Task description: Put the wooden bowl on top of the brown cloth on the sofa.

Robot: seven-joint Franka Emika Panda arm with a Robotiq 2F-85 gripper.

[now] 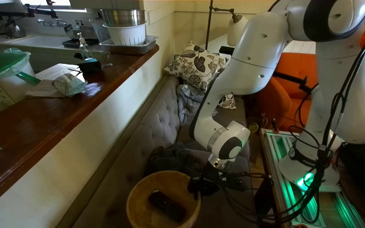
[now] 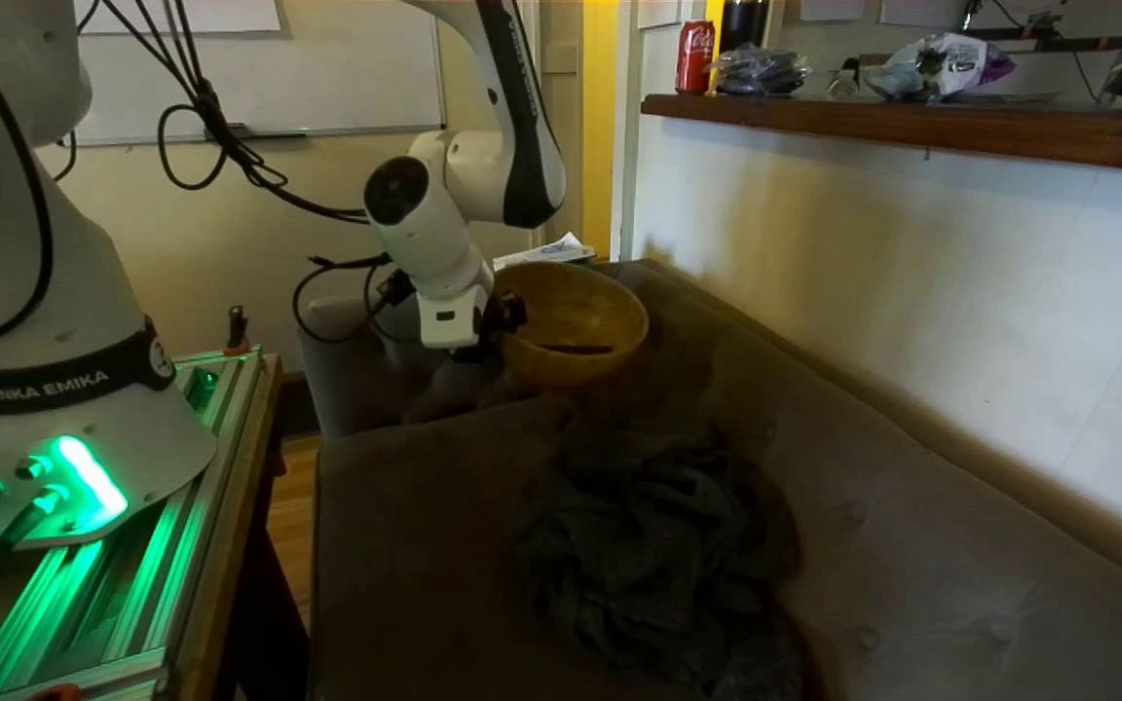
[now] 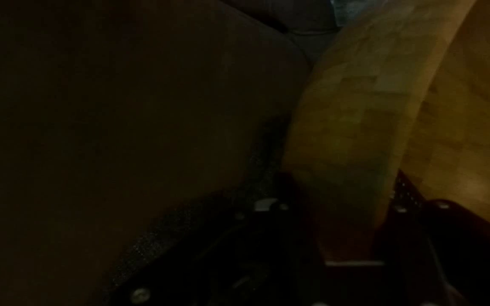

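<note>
Round wooden bowl (image 3: 355, 110) in honey-brown patchwork blocks, black oblong remote (image 1: 167, 205), crumpled charcoal-grey fabric cloth (image 2: 658, 555), black two-fingered gripper (image 3: 343, 191), grey-brown button-tufted fabric sofa (image 1: 157, 126), square off-white fabric cushion (image 1: 195, 63) with brown-and-grey botanical print, orange upholstered armchair (image 1: 272, 98), glossy red-brown wooden counter (image 1: 43, 126), cylindrical red metal can (image 2: 694, 58)

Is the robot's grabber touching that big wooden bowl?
Touching. In the wrist view, the gripper pinches the wall of the wooden bowl, one finger outside, one inside, with no gap showing.
</note>
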